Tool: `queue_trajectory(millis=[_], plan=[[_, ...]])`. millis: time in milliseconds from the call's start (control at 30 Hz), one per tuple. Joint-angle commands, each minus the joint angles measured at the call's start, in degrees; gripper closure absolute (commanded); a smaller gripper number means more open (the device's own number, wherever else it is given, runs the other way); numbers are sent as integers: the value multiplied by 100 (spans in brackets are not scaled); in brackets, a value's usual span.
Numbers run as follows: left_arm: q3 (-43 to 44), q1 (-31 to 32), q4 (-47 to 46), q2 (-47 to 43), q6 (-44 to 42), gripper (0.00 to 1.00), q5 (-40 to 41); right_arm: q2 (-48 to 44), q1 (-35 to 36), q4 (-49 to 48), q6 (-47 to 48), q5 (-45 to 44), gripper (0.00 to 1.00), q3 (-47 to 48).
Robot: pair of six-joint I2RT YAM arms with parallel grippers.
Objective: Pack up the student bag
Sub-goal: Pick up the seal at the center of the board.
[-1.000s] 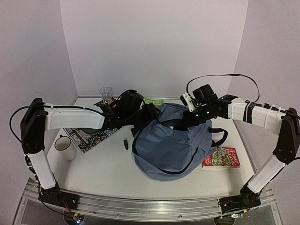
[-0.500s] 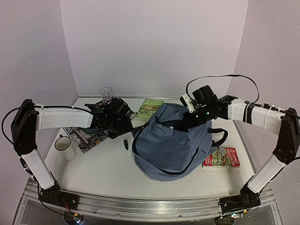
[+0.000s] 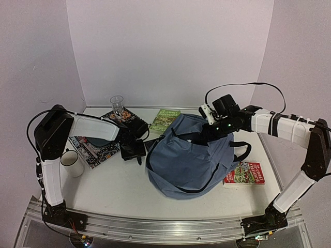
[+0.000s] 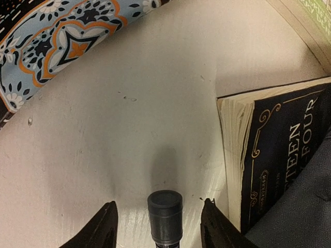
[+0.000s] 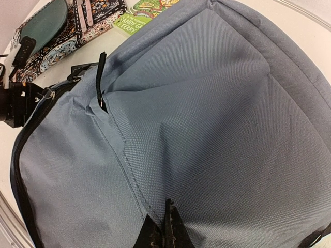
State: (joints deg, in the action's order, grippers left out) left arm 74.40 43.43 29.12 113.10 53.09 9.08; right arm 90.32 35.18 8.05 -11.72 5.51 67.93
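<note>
**A:** Status of each claw?

**B:** The left gripper (image 4: 159,206) is released. Its jaws stand on either side of a small dark cylinder (image 4: 165,217) lying on the table, with a gap showing on both sides. The right gripper (image 5: 164,227) is clenched, and its tips are buried in a crease of the student bag (image 3: 191,165). I judge that it is pinching a fold there.

**A:** Where is the bag?

**B:** It sits at the centre-right of the table, slumped, with its dark zipper line facing left toward the cylinder.

**A:** What could go wrong from here?

**B:** There are three hazards.
- If the jaws meet the cylinder off-centre, it may roll away instead of seating.
- The black book (image 4: 279,150) lies just right of the right-hand jaw, so a drift that way could catch its page edge.
- If the pinched fabric slips free, the bag mouth could sag shut.

**A:** What does one view show that the others do not?

**B:**
- **Left wrist view:** only this view shows the gaps beside the cylinder and the lettering on the black book tucked against the bag. Overhead, that book shows only as a dark patch.
- **Overhead view:** only this view shows the red book (image 3: 245,173) near the bag on the right and the white mug (image 3: 71,161) at the left.
- **Right wrist view:** only this view shows the clenched tips against the weave.
</note>
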Motion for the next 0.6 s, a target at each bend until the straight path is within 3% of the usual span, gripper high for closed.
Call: queue_trajectory(millis=[0, 367, 567], plan=[[318, -61, 193, 137, -194, 51, -52, -67, 42, -23, 61, 198, 100, -29], [290, -45, 182, 286, -79, 80, -429, -26, 42, -93, 38, 249, 100, -55], [156, -45, 175, -389, 97, 84, -512, -32, 42, -109, 24, 316, 100, -34]])
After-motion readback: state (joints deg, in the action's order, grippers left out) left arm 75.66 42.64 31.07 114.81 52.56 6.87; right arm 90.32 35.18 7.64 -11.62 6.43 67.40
